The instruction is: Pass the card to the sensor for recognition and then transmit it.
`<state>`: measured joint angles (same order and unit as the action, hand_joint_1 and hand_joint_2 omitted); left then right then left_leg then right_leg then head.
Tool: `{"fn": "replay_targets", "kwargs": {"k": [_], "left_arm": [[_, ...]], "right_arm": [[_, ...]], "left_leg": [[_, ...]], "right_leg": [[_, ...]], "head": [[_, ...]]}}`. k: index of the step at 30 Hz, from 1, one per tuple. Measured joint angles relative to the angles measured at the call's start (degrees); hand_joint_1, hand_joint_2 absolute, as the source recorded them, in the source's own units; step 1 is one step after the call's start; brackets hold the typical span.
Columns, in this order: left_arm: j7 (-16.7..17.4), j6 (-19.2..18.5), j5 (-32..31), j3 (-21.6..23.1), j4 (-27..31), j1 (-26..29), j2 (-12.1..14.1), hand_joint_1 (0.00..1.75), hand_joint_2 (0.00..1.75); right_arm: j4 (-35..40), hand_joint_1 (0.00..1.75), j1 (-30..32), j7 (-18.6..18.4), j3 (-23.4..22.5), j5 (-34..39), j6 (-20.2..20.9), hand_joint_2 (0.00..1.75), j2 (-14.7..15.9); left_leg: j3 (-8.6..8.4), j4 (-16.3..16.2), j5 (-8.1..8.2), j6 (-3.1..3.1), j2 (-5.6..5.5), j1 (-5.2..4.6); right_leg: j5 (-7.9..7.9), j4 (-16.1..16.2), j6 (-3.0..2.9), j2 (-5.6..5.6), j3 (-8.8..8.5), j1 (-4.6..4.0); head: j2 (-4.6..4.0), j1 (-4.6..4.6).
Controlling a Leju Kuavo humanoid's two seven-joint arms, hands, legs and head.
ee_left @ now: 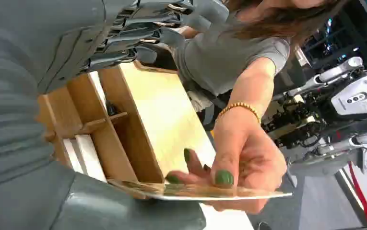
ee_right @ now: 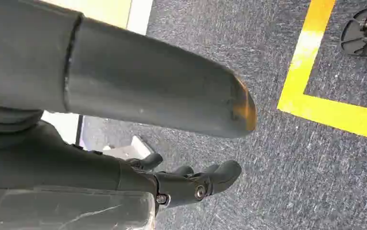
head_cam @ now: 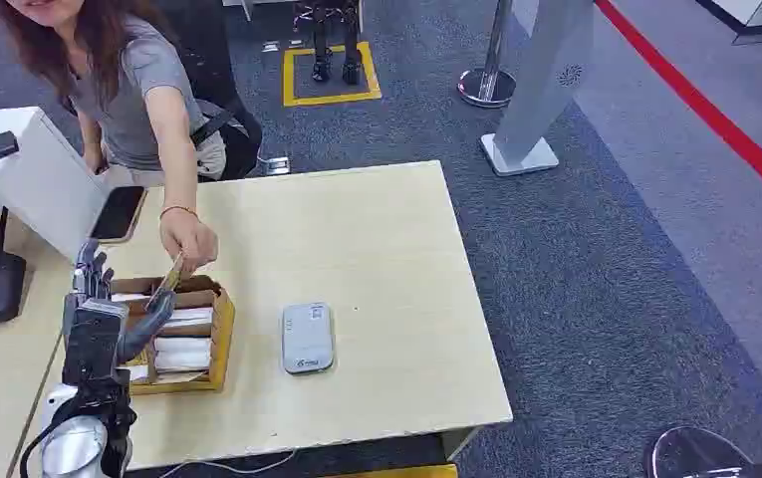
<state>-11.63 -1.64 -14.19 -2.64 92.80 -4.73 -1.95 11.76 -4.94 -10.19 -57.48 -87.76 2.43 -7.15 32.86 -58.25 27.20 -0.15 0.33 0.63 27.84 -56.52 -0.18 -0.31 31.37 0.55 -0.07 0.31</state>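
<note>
The left hand [head_cam: 108, 314] hovers over the wooden box [head_cam: 219, 334], fingers spread and thumb under the card [ee_left: 195, 191]; whether it actually grips is hard to tell, since the person's hand [ee_left: 246, 165] pinches that card just above the box. The right hand [ee_right: 191, 184] hangs by the floor, fingers loosely curled, holding nothing. The reader [head_cam: 307, 338] lies beside the box, so scanning and passing on look undone.
</note>
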Motion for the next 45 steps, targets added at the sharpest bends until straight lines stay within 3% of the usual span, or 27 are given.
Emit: {"fn": "replay_targets", "kwargs": {"k": [1,24,30,37,42,45], "left_arm": [[0.0,0.06,0.15,0.04,0.0,0.04,0.0,1.75,1.75],[-0.15,1.09,0.15,0.2,0.0,0.49,-0.04,1.75,1.75],[0.0,2.95,-0.94,0.31,0.02,0.47,-0.15,1.75,1.75],[0.37,8.44,-10.83,2.54,0.17,0.21,-0.7,1.75,1.75],[1.77,11.51,-21.43,6.31,0.15,-0.2,-1.44,1.75,1.75],[3.22,15.55,-32.11,9.22,0.09,-0.28,-1.77,1.75,1.75]], "right_arm": [[0.0,0.0,-0.01,-0.02,0.0,0.0,-0.04,0.0,0.0],[0.0,0.0,0.0,-0.48,0.0,0.15,-0.63,0.0,0.0],[0.0,0.0,0.0,-0.48,0.0,0.15,-0.63,0.0,0.0],[0.0,0.0,0.0,-0.48,0.0,0.77,-0.74,0.0,0.0],[0.0,0.0,-0.01,-0.5,0.0,0.92,-0.72,0.0,0.0],[0.0,0.0,-0.01,-0.5,0.0,0.83,-0.72,0.0,0.0]], "left_leg": [[0.0,0.0,0.0,0.0,0.0,0.0],[0.0,0.0,0.0,0.0,0.0,0.0],[-0.01,-0.01,0.0,0.0,0.0,0.0],[-0.01,-0.02,0.0,0.0,0.0,0.0],[-0.01,-0.04,0.0,0.0,0.0,-0.01],[-0.01,-0.04,0.0,0.01,0.0,-0.01]], "right_leg": [[0.0,0.0,0.0,0.0,0.0,0.0],[0.0,0.0,0.0,0.0,0.0,0.0],[0.0,0.0,0.0,0.0,0.01,0.0],[-0.01,0.0,0.0,0.0,0.01,0.0],[-0.01,0.0,0.01,0.0,0.0,0.0],[-0.02,0.01,0.02,0.0,0.0,0.01]], "head": [[0.0,0.0],[0.0,0.0],[0.0,0.0],[0.0,0.0],[0.0,0.0],[0.0,0.0]]}}
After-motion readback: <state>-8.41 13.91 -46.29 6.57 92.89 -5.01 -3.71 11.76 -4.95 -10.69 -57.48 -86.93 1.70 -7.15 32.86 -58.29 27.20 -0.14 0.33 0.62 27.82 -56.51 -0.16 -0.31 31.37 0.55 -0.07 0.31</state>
